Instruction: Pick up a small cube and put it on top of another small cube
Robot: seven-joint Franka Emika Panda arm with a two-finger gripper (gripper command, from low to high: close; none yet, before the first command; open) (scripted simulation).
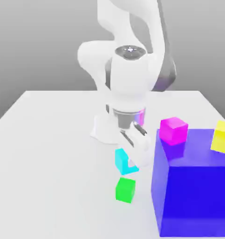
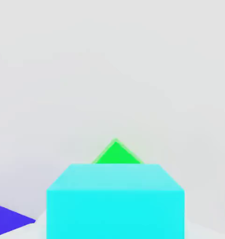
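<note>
1. The gripper point(image 1: 131, 163) is pointing down, its jaws clamping the cyan cube point(image 1: 123, 161) between them and holding it clear of the white table point(image 1: 49, 154).
2. The green cube point(image 1: 125, 190) is sitting on the table just below the jaws, not touching the held cube; in the hand view it is peeking out past the cyan cube point(image 2: 115, 203).
3. Beside the jaws, toward the exterior view's right, the huge dark blue cube point(image 1: 193, 186) is carrying a magenta cube point(image 1: 173, 130) and a yellow cube point(image 1: 222, 137) on its top.
</note>
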